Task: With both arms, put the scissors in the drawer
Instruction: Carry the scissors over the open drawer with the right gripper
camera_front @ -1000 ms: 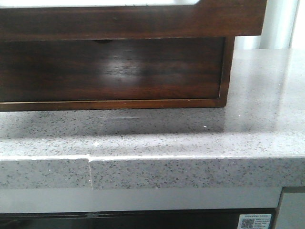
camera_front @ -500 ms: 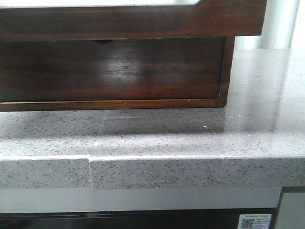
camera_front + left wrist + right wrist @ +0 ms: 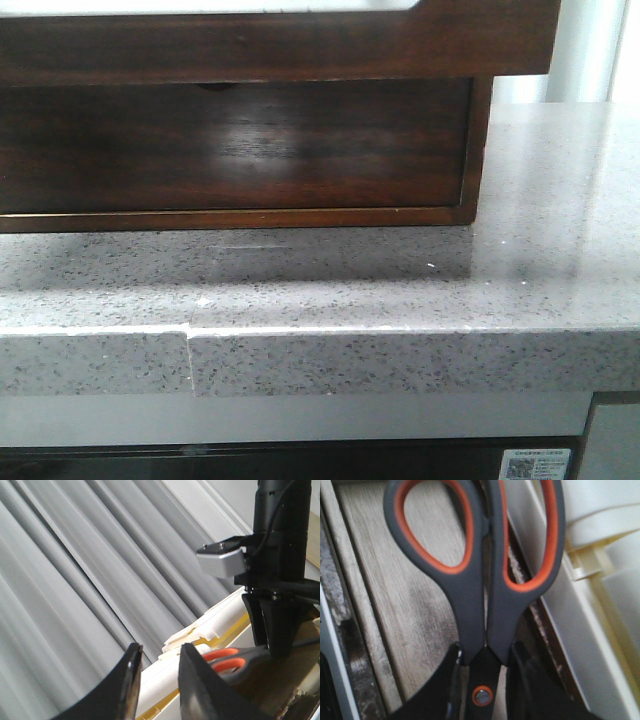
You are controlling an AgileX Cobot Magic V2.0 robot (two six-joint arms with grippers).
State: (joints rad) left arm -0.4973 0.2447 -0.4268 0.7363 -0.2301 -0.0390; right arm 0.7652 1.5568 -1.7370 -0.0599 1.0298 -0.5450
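The scissors (image 3: 470,590), grey with orange-lined loops and an orange pivot dot, hang over a pale wooden surface. My right gripper (image 3: 485,680) is shut on them at the pivot. In the left wrist view the scissors (image 3: 225,656) show partly behind one black finger, with the right gripper (image 3: 275,650) standing over them. My left gripper (image 3: 160,652) is open with nothing between its fingers. In the front view the drawer (image 3: 280,45) spans the top, its dark-brown front jutting forward with white showing above. Neither gripper appears in the front view.
Below the drawer sits another dark drawer front (image 3: 230,150) with a small half-round notch. A speckled grey stone counter (image 3: 400,290) runs in front. White and yellow plastic parts (image 3: 215,630) lie beside the scissors. Grey pleated curtains (image 3: 75,580) hang behind.
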